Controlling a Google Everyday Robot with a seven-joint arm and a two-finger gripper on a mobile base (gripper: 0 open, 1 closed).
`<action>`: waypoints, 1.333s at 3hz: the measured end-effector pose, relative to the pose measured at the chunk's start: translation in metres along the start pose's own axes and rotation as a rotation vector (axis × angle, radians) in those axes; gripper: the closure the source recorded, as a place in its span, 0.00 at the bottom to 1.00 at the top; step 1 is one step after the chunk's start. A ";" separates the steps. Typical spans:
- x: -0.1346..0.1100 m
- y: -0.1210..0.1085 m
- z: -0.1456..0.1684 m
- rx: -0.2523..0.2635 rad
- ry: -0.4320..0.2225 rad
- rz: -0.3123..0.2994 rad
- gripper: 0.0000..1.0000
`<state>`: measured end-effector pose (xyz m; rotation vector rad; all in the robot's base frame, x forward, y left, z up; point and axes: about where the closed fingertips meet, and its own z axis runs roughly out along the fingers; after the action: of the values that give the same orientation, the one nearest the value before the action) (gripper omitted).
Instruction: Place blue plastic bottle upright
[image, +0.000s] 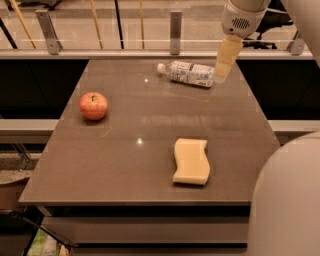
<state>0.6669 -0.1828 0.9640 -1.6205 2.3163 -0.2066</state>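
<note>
The blue plastic bottle (187, 73) lies on its side at the far middle of the brown table (135, 165). It is clear, with a white-and-pale-blue label, and its white cap (161, 67) points left. My gripper (223, 74) hangs down from the upper right, toward the bottle's base end, still well above it. It holds nothing that I can see.
A red apple (93, 105) sits at the table's left. A yellow sponge (191, 161) lies at the front right. A railing with posts (175, 31) runs behind the far edge. A large white part of the robot (287, 200) fills the lower right corner.
</note>
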 end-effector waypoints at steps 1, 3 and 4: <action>-0.008 -0.012 0.012 -0.012 0.002 -0.006 0.00; -0.032 -0.022 0.038 -0.050 -0.017 -0.044 0.00; -0.047 -0.023 0.052 -0.073 -0.029 -0.070 0.00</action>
<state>0.7193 -0.1445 0.9292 -1.7293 2.2724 -0.1149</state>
